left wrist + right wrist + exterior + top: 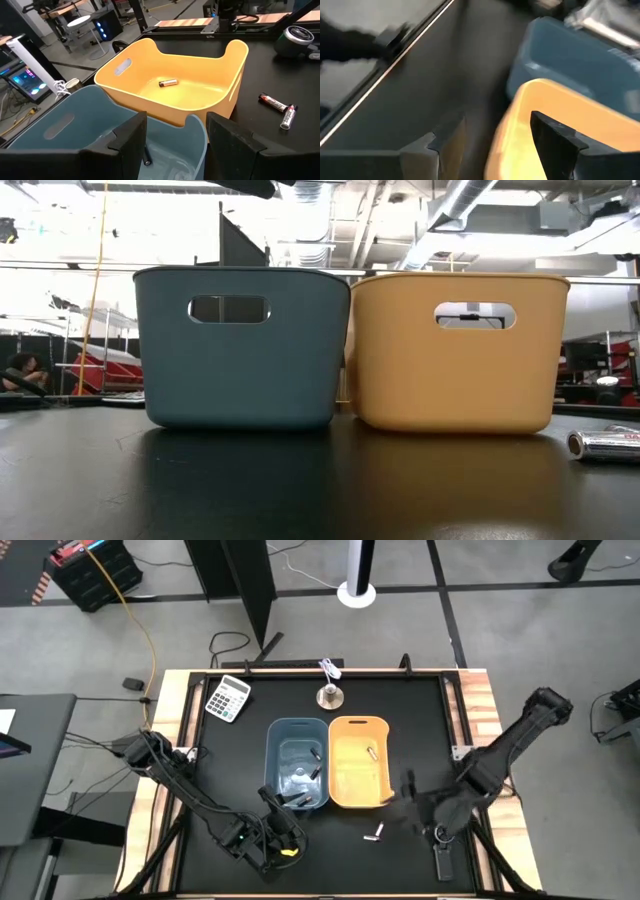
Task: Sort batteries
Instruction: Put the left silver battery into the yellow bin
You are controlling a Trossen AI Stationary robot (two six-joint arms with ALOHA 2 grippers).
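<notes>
Orange bin (358, 775) near right claw (412, 802), spread, empty; left claw (277, 823) spread. Risk: clipping rim; two batteries (375, 834) roll off front tabletop edge.

Blue bin (296, 762) + yellow bin (358, 760) mid-table.

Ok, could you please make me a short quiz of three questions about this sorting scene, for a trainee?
1. True or false: the yellow bin stands on the left side of the blue bin in the high view.
2. Which gripper is just over the near rim of the blue bin: A) the left gripper or B) the right gripper?
3. In the left wrist view, how many batteries lie on the table beside the yellow bin, and how many lie inside the yellow bin?

Key
1. False: it is on the right side.
2. A.
3. Two on the table; one battery inside the yellow bin.
</notes>
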